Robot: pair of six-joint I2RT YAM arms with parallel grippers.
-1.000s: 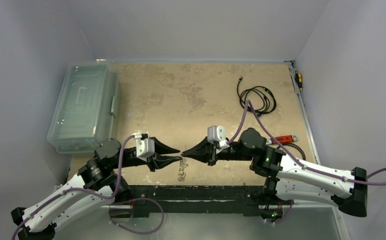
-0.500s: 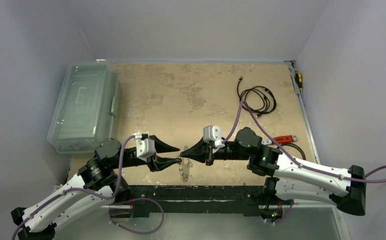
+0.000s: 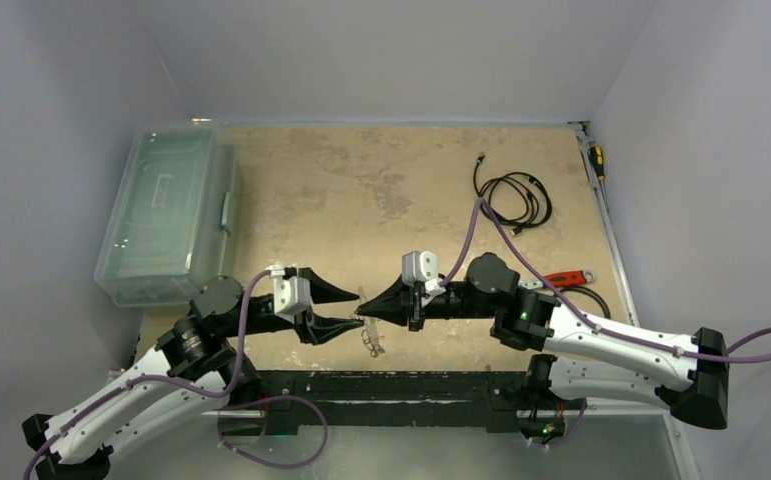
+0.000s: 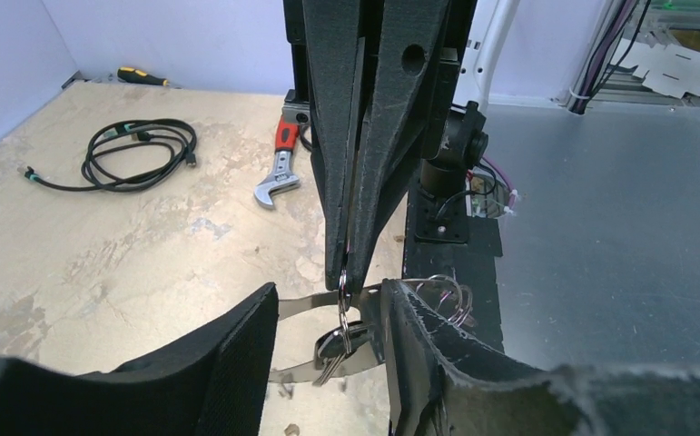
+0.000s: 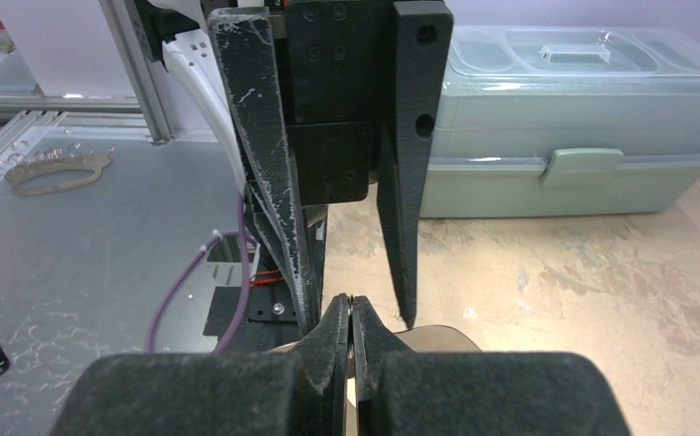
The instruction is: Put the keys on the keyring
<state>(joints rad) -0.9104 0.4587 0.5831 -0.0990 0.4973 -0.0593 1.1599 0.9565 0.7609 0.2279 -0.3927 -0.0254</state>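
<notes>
Since a second ago the left gripper (image 3: 357, 311) has let its jaws spread and the right arm has edged toward 9 o'clock, so the silver bunch under the tips has swung from upright to a slant. At 9 o'clock on the table (image 3: 361, 180) sits the clear lidded box (image 3: 166, 215). At 6 o'clock, by the near edge, the left fingers (image 5: 273, 173) stand roughly half apart on either side of the keyring (image 4: 302, 306), gripping nothing that I can make out; whether a pad brushes the band I cannot tell. The keys (image 4: 332, 347) dangle in front of that band, just under the right gripper (image 4: 346, 272), whose fingers are pressed tight on a thin wire loop at the top of the bunch, seemingly part of the keyring. Regrasping looks like the step in hand: the right pinch should be firm and level while the left closes low on the flat band, clear of the keys, before either arm pulls. Off at 4 o'clock lies the wrench (image 3: 567, 279), and at 1 o'clock the coiled cable (image 3: 516, 195).
</notes>
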